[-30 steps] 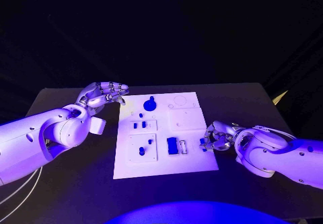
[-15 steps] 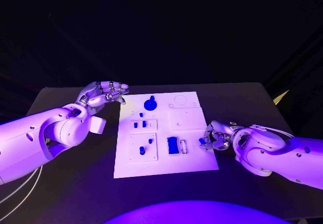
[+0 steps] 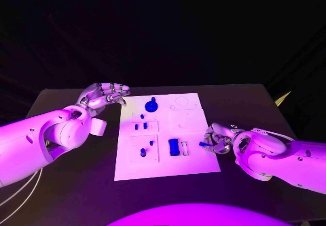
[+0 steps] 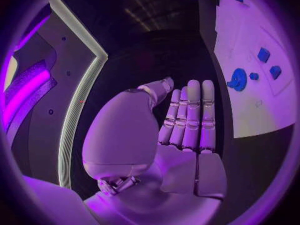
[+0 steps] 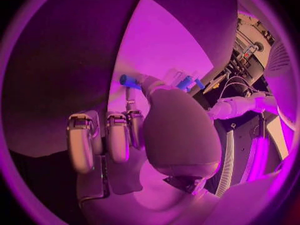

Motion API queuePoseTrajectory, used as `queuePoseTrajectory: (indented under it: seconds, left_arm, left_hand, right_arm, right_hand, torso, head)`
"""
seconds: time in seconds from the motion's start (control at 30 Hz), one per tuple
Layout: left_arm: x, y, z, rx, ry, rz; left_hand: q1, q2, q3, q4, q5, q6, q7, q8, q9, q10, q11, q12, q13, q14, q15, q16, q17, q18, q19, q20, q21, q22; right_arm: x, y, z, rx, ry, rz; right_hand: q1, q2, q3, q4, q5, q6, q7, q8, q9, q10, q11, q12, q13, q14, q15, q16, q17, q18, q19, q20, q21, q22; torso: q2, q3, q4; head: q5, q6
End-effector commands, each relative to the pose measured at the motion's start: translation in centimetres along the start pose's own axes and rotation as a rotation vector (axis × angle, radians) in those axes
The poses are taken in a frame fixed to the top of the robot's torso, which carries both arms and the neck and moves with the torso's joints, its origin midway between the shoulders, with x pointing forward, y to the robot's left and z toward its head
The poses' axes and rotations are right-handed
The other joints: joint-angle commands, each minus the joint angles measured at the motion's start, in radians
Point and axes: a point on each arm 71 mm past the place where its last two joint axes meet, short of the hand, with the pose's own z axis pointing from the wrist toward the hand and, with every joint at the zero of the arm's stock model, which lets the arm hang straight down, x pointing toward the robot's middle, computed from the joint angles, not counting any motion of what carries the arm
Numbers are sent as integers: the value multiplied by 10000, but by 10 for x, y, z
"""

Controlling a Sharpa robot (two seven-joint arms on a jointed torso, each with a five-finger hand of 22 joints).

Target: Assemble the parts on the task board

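Note:
The white task board point(image 3: 193, 162) lies in the middle of the black table. On it sit a round blue part point(image 3: 150, 106), four small blue parts point(image 3: 141, 126), a blue peg point(image 3: 143, 152) and a blue block point(image 3: 174, 147). My right hand point(image 3: 217, 140) rests at the board's right edge, fingers curled, pinching a small blue part point(image 3: 202, 144); the right wrist view shows that small blue part point(image 5: 128, 80) at the fingertips. My left hand point(image 3: 103, 96) hovers off the board's far left corner and holds nothing; in the left wrist view the left hand point(image 4: 187, 130) has its fingers stretched out.
The board point(image 4: 250, 40) and the round blue part point(image 4: 238, 79) lie beyond the left hand's fingertips. Bare black table point(image 3: 75, 179) surrounds the board on all sides. A white block on the left forearm point(image 3: 98, 126) hangs near the board's left edge.
The right hand, with the small blue part, has barely moved. The left hand has stayed put.

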Motion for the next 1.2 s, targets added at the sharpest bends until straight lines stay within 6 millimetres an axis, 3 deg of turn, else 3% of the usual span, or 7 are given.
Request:
queuePoseTrajectory:
  seconds: [0.03,0.1,0.47,1.2]
  left_arm:
    - [3,-1,0,84,199,-110]
    - [3,-1,0,84,205,-112]
    - [3,-1,0,90,220,-118]
    - [4,-1,0,86,258,-132]
  left_hand:
    - [11,71,-15,-38,24,-80,1,72,-5,-48,-4,60,-9,-71,-13,-40,-15,116,-62,30,-42,-4]
    - [41,80,0,-58,29,-78,-3,77,-5,-51,-8,63,-10,-77,-18,-42,-16,119,-62,28,-40,0]
    - [41,80,0,-58,29,-78,-3,77,-5,-51,-8,63,-10,-77,-18,-42,-16,119,-62,28,-40,0]
    - [45,79,2,-64,27,-76,-2,86,-5,-55,-6,67,-11,-83,-18,-44,-17,119,-63,27,-38,4]
  right_arm:
    - [4,-3,-2,519,237,1482]
    - [3,1,-4,524,315,2017]
    - [1,25,-10,253,895,3266]
    - [15,44,6,227,1568,3151]
  right_hand:
    - [-630,-89,1237,-497,-2,-149,-9,218,233,561,-43,22,2078,989,-47,49,2385,-144,1046,-49,45,2632]
    - [-781,-92,1414,-580,-8,-168,-7,258,277,568,-41,33,2085,990,-41,51,2389,-144,1046,-53,45,2632]
    - [-1528,-103,1990,-946,-45,-232,1,405,442,574,-36,18,2083,994,-37,58,2407,-144,1046,-52,45,2632]
    - [-2732,-244,1971,-938,-95,-111,-15,485,504,580,-42,-5,2079,994,-38,58,2408,-144,1046,-49,45,2632]
  torso:
    - [-11,-16,-8]
    - [-4,-3,0]
    - [5,-4,14]
    - [11,11,8]
  head:
    - [16,29]
    - [14,43]
    - [-41,40]
    - [-33,25]
